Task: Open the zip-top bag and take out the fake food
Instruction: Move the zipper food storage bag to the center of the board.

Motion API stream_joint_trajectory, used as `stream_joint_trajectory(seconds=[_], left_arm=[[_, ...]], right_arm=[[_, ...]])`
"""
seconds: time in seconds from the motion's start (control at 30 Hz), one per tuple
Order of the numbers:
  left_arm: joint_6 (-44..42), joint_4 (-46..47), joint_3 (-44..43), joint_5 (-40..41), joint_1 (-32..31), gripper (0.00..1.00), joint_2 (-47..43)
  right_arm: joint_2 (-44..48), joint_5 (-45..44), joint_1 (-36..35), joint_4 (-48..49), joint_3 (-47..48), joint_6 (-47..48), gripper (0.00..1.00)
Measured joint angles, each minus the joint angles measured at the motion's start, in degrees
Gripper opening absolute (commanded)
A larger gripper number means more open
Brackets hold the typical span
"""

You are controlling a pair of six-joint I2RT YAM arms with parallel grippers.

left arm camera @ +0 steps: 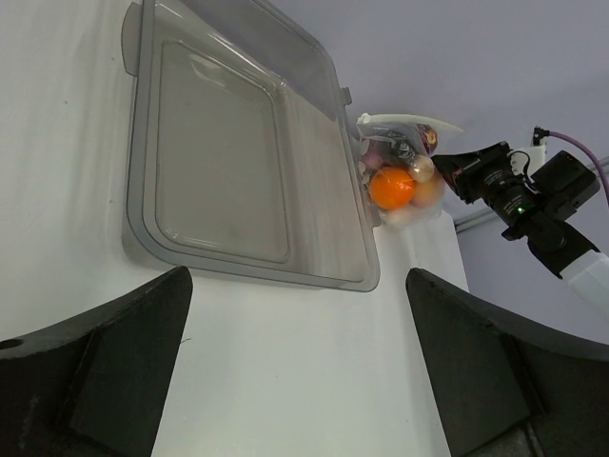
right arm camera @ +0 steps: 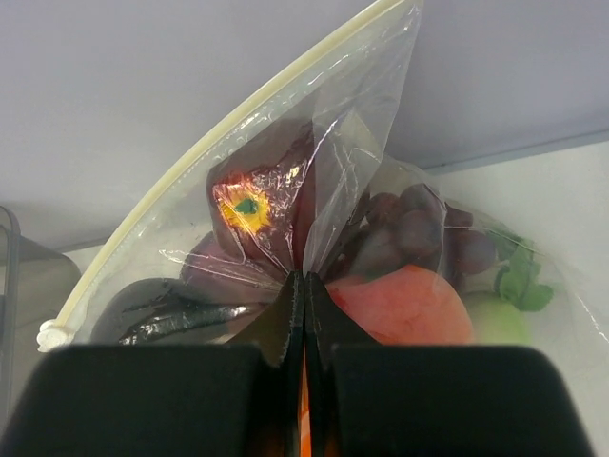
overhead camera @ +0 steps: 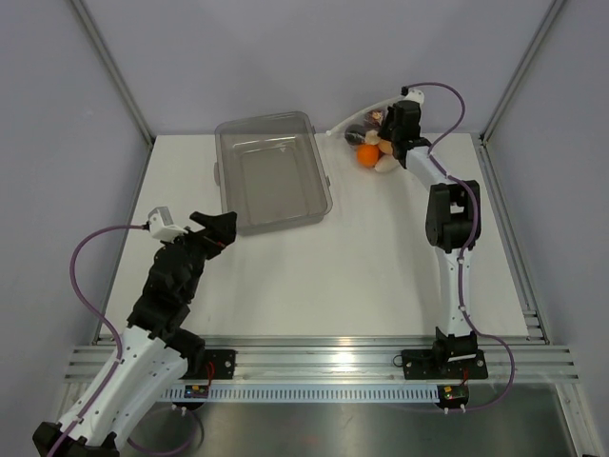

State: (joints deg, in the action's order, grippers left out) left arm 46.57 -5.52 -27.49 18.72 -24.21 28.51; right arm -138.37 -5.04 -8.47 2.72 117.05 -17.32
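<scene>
The zip-top bag (overhead camera: 366, 124), clear with a white zip strip, hangs at the table's far right, lifted by my right gripper (overhead camera: 398, 122). In the right wrist view the jaws are pressed together on a fold of the bag's film (right arm camera: 352, 181), with the right gripper (right arm camera: 304, 278) against it. The fake food shows through the film: an orange (overhead camera: 368, 154), a dark red piece (right arm camera: 257, 224), dark grapes (right arm camera: 419, 233), a peach piece (right arm camera: 404, 305). The bag also shows in the left wrist view (left arm camera: 404, 171). My left gripper (overhead camera: 217, 228) is open and empty, near the bin's front left corner.
A rigid clear rectangular bin (overhead camera: 271, 171) lies at the back middle of the table, left of the bag; it also shows in the left wrist view (left arm camera: 238, 162). Grey walls close in the back and sides. Bare white table (overhead camera: 362, 267) lies between the arms.
</scene>
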Motion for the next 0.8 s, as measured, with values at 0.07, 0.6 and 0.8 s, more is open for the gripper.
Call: stream_joint_trajectory(seconds=[0.07, 0.6, 0.8], left_arm=[[0.0, 0.0, 0.0, 0.0, 0.0, 0.99, 0.5], [0.0, 1.9, 0.0, -1.4, 0.0, 0.99, 4.6], [-0.8, 3.0, 0.0, -3.2, 0.0, 0.99, 5.9]], right_arm=[[1.8, 0.0, 0.0, 0.7, -2.6, 0.0, 0.00], [23.8, 0.6, 0.0, 1.8, -30.1, -2.9, 0.00], [34.9, 0.6, 0.0, 2.4, -43.8, -5.2, 0.00]])
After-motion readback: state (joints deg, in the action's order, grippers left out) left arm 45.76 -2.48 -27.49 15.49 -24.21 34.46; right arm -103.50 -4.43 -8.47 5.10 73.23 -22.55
